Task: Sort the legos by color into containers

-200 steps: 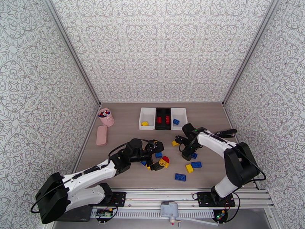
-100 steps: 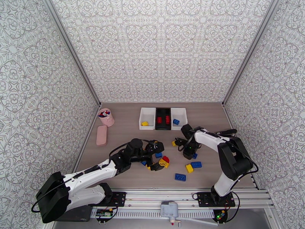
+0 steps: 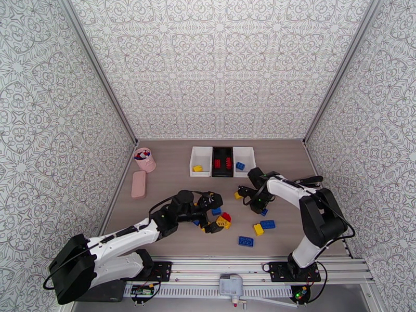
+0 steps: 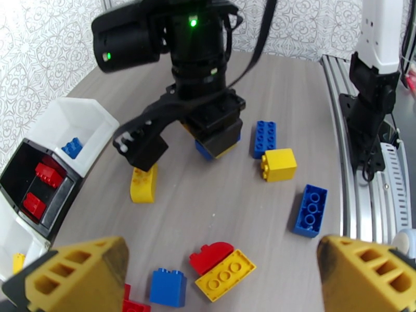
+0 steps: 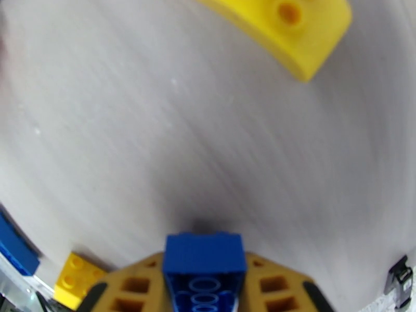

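Right tool (image 5: 204,281) tight on blue lego (image 5: 204,253)

Far centre of the wood-grain table (image 3: 171,175): white plastic bin (image 3: 200,154) left, black plastic bin (image 3: 222,152) middle, second white plastic bin (image 3: 245,153) right, touching in a row. Far left: pink cup (image 3: 145,159), flat pink case (image 3: 138,184) before it. Loose small plastic lego bricks (image 3: 268,224) lie before the bins.

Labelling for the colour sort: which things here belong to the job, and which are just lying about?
Job: loose legos; blue brick in the right jaws; left white bin; black bin; right white bin.
Lying about: pink cup; flat pink case.
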